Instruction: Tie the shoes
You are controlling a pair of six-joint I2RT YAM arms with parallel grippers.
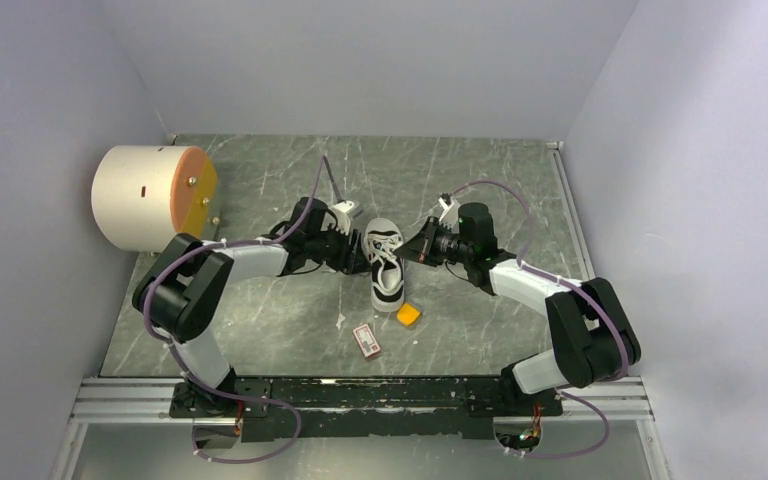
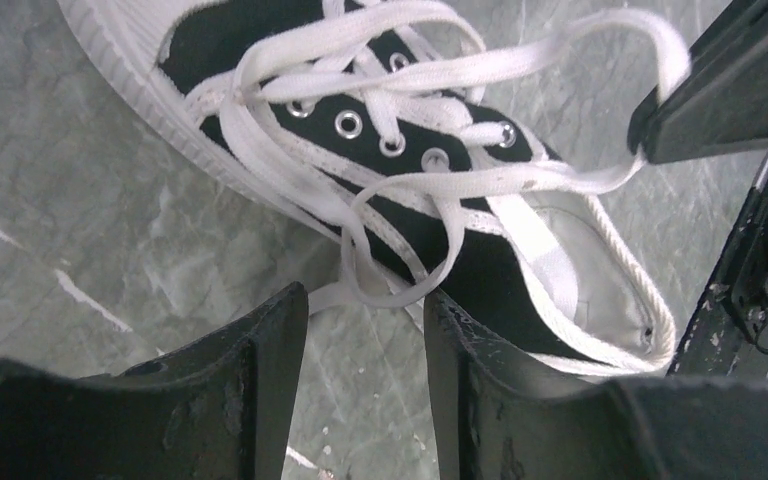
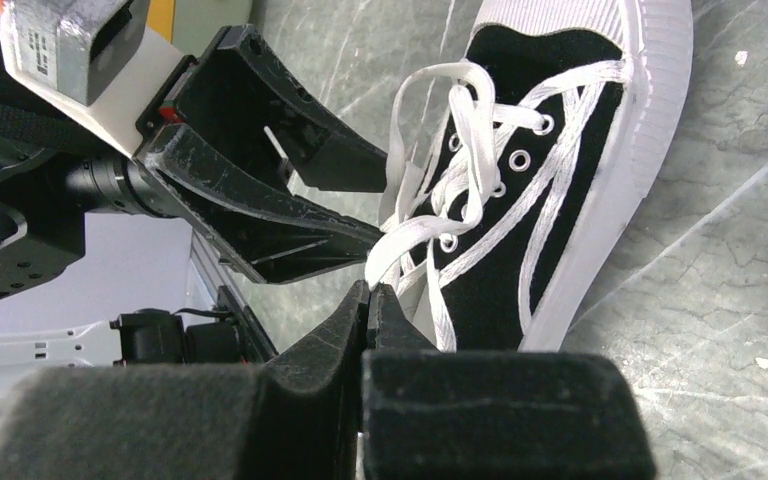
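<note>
lace (image 3: 405, 238) of sneaker (image 3: 575, 175) pinched by right gripper (image 3: 368, 297)

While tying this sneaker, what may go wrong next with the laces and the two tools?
The right tool pinches the lace only at its tips; a pull may let it slip out. The left tool is open with a thin loop just at its tips and may close beside it. Nothing holds the sneaker down, so pulling may drag it.
</note>
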